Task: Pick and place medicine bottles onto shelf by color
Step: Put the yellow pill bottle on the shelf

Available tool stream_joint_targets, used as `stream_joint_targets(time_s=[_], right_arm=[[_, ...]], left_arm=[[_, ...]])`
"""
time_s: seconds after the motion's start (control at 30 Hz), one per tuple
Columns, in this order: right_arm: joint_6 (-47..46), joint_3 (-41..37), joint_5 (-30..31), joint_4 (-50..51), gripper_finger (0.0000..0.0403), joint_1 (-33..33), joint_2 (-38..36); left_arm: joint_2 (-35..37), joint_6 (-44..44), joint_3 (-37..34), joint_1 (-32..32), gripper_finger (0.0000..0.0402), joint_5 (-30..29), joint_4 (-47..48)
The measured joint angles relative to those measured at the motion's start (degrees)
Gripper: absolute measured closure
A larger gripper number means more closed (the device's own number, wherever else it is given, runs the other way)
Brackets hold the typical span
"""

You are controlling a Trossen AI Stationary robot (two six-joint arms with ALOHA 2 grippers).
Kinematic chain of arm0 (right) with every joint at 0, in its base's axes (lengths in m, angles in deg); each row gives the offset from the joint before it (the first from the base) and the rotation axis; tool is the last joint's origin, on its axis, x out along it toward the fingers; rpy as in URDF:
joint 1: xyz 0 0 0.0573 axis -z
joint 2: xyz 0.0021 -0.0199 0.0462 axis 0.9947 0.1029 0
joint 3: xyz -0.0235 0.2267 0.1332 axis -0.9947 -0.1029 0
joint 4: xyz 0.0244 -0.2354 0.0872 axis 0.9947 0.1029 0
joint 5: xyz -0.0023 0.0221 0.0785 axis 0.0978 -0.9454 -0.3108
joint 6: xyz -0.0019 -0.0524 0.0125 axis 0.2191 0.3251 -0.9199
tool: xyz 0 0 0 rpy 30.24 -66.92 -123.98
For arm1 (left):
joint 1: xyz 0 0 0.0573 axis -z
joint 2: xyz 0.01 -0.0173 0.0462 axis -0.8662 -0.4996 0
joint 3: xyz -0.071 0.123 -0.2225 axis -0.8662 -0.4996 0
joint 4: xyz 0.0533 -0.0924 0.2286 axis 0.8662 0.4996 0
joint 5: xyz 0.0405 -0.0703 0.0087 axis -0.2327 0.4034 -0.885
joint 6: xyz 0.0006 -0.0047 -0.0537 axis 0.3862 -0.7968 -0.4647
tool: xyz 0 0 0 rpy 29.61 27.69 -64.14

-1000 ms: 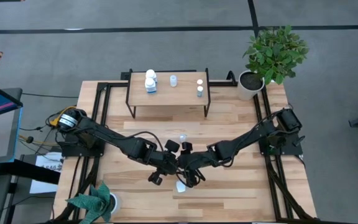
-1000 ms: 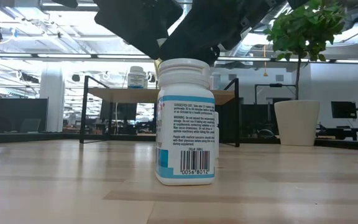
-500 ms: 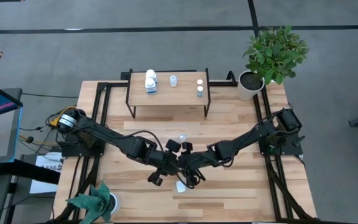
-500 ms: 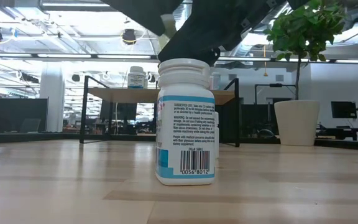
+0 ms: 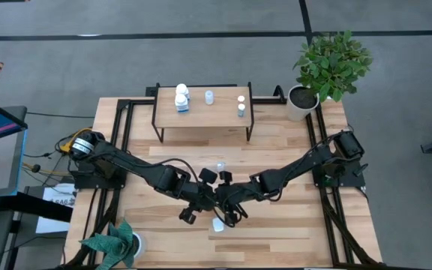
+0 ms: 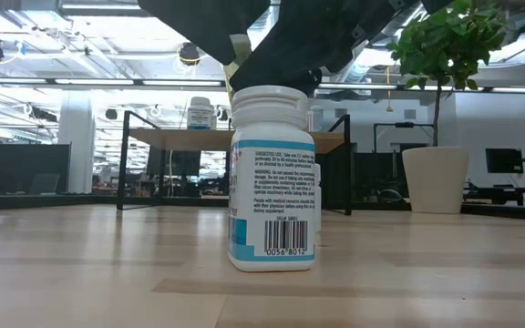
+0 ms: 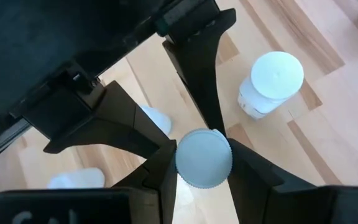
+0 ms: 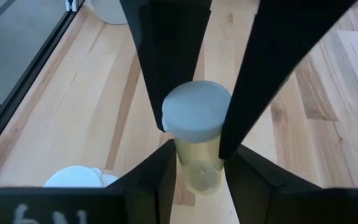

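In the high view we see both arms meet mid-table, above a white bottle [image 5: 217, 223], well clear of the shelf [image 5: 203, 109].

In the left wrist view, the left gripper [image 7: 202, 163] pinches a pale-capped bottle [image 7: 204, 158].

In the right wrist view, the right gripper [image 8: 194, 124] closes around the same bottle [image 8: 195, 113], bare table [image 8: 303, 162] beyond.

A: How do the 4 cameras sit?

B: High view looks straight down on the table [image 5: 163, 142]. Low view sits at tabletop height, very near a white bottle [image 6: 272, 178], facing the shelf [image 6: 235, 138]. Each wrist view looks down past its fingers; both share a pale-capped bottle [image 7: 204, 158].
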Motion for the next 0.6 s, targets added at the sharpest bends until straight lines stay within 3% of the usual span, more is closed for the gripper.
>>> stream_joint_targets(time_s=[0.37, 0.6], right_arm=[[-0.1, 0.0, 0.0, 0.1, 0.0313, -0.07, -0.04], [-1.91, -0.02, 0.0, 0.55, 0.0314, -0.15, -0.04]], left_arm=[[-0.02, -1.31, 0.0, 0.0, 0.0268, -0.14, 0.03], [0.04, -1.38, 0.12, 0.02, 0.0216, -0.16, 3.05]])
